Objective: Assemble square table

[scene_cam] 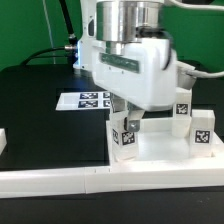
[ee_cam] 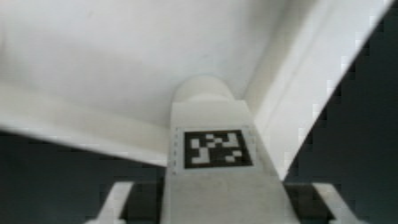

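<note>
Black table (scene_cam: 40, 110): marker board (scene_cam: 85, 100), tabletop (scene_cam: 165, 150).

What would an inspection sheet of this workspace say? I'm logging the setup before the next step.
Surface: black table.
Job's things: white tabletop lying flat; one leg upright in the pincer, two more legs standing at the exterior view's right.
Clutter: nothing seen.
Pincer: shut on the leg, fingers on both sides.
Cables: black cable behind.
Surroundings: marker board, white wall in front, green backdrop.
</note>
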`<state>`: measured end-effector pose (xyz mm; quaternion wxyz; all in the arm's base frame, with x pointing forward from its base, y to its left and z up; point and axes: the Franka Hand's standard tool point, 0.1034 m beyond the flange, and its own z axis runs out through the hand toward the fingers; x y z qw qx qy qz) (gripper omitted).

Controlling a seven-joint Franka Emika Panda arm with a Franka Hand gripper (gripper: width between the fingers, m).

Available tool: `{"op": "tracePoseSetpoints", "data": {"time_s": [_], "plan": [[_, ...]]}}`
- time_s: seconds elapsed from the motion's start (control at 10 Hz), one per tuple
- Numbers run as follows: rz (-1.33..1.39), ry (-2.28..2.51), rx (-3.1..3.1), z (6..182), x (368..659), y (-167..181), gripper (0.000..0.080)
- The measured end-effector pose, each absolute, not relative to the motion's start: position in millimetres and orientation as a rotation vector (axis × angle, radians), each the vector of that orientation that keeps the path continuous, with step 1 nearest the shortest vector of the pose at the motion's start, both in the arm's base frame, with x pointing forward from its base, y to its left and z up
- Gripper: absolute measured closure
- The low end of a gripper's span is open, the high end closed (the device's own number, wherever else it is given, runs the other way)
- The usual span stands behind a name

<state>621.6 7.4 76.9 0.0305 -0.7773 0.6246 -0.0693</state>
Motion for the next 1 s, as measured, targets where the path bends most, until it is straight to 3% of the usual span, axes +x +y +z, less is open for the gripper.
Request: {"op": "tracePoseSetpoints", "data": {"time_s": [0.3, 0.6, 0.8, 1.0], "plan": [[-0.125, 2.270, -1.968, 75.4, 621.1, 8.5, 0.0508], [-0.145, 2.228, -2.019, 75.5, 622.0, 9.8, 0.0500], [-0.249, 1.646, -2.548, 74.5, 621.9, 10.8, 0.0190], [-0.247, 1.478, -2.661, 76.3, 621.2, 10.0, 0.0162]]}}
